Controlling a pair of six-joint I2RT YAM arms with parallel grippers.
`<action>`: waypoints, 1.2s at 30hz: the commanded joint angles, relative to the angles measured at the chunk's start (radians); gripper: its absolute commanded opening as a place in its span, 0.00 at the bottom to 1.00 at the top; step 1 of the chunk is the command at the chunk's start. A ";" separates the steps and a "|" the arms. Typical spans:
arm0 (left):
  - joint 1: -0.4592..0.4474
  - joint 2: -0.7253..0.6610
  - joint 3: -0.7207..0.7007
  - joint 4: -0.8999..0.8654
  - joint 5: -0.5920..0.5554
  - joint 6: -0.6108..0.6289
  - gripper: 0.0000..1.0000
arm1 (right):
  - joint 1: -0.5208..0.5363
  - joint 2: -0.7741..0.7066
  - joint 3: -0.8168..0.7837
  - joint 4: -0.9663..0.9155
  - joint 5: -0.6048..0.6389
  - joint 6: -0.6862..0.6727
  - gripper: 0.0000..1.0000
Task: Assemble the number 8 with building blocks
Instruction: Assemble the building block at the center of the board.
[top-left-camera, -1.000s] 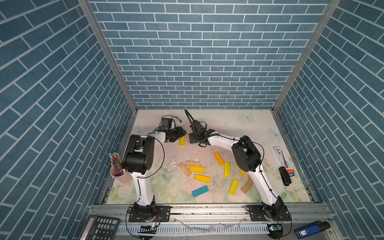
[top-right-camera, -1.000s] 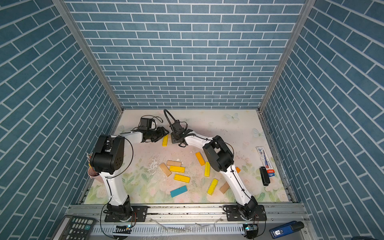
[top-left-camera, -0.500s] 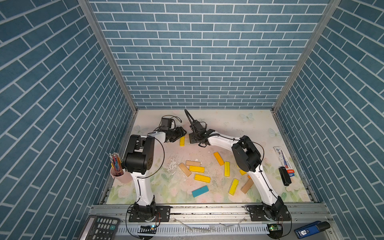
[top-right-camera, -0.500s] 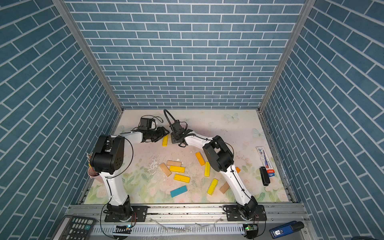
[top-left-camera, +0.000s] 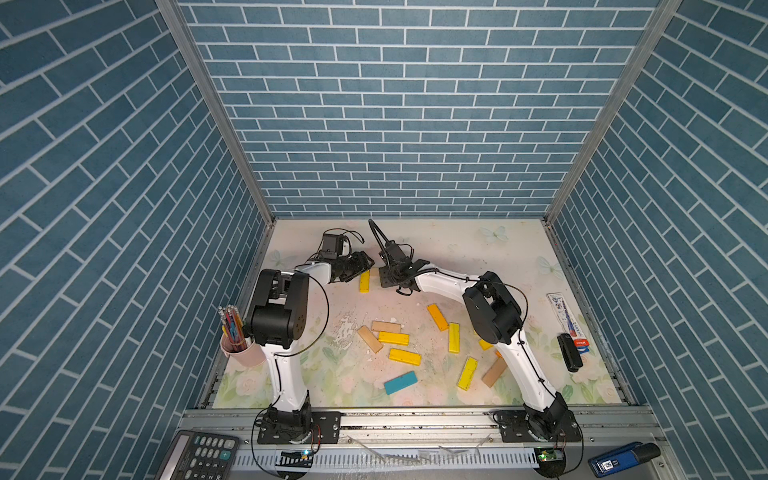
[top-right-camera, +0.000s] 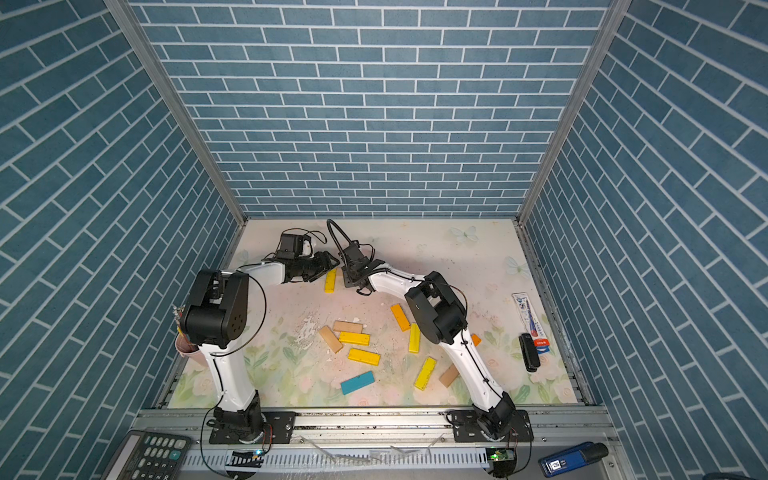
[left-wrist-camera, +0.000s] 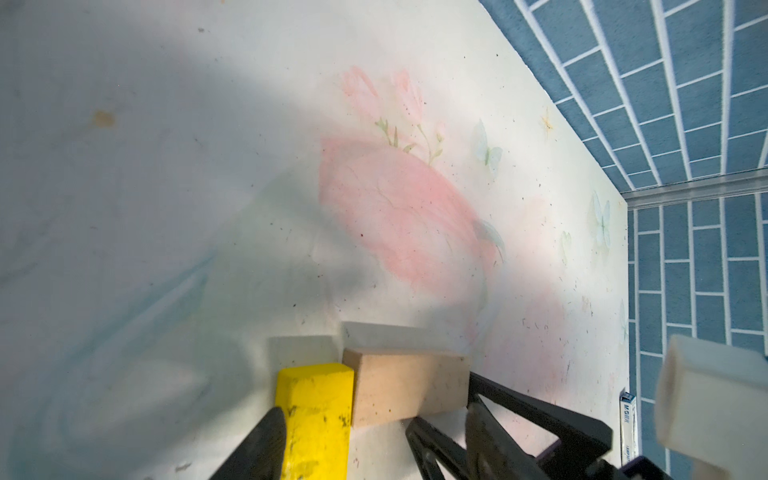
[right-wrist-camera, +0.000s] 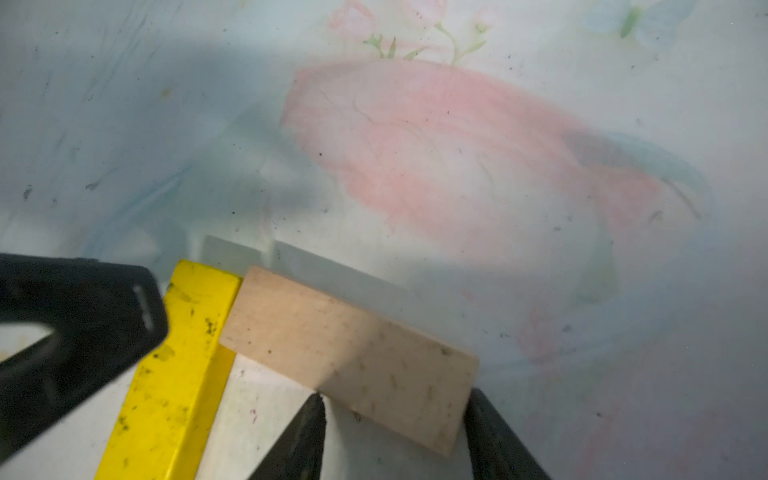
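Observation:
At the back of the table a yellow block (top-left-camera: 364, 281) and a tan block (right-wrist-camera: 349, 357) meet end to side in an L. My left gripper (left-wrist-camera: 349, 446) is open around the yellow block (left-wrist-camera: 316, 415); one finger (left-wrist-camera: 266, 440) rests against its outer side. My right gripper (right-wrist-camera: 395, 419) is half open around the tan block's near end. In both top views the two grippers (top-left-camera: 369, 264) (top-left-camera: 384, 278) nearly meet over this corner. Several loose blocks lie mid-table, among them a teal one (top-left-camera: 400, 382), an orange one (top-left-camera: 437, 316) and a yellow one (top-right-camera: 363, 356).
A pink pen cup (top-left-camera: 239, 345) stands by the left arm's base. A black oblong object (top-left-camera: 569, 352) and a toothpaste tube (top-left-camera: 565, 313) lie at the right edge. Blue brick walls close three sides. A calculator (top-left-camera: 199, 455) sits off the front rail.
The right gripper's jaws have closed in on the tan block. Both arms stay almost where they were, and the loose blocks have not moved.

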 joint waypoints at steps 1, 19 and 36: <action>0.005 0.037 0.020 -0.005 0.013 0.015 0.70 | 0.002 -0.003 -0.042 -0.042 -0.017 0.013 0.55; 0.005 0.031 0.018 -0.015 -0.004 0.012 0.70 | -0.039 -0.088 -0.201 0.017 -0.005 0.016 0.52; 0.004 0.031 0.018 -0.015 -0.005 0.013 0.70 | -0.052 -0.055 -0.151 -0.004 -0.005 0.019 0.48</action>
